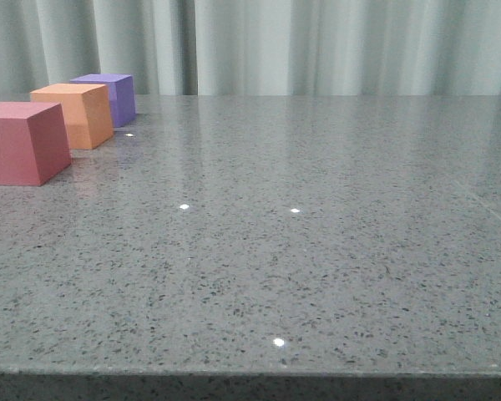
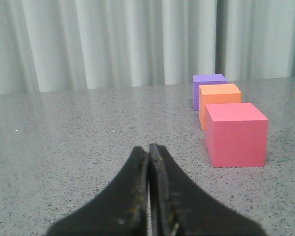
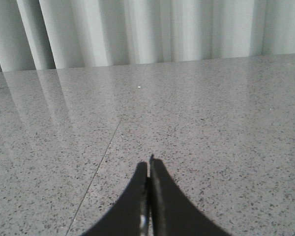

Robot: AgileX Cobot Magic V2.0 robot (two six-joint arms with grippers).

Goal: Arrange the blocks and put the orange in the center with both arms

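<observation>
Sitting mid-row, matte sharp-edged orange cube [image 1: 73, 114]

Three matte cubes sat in a line running away from the camera on the table's far left. The dull red cube [image 1: 22, 142] was nearest, the orange cube [image 1: 75, 114] right behind it in the middle, and the purple cube [image 1: 110, 97] furthest back. All sat flat, with small gaps between.
</observation>
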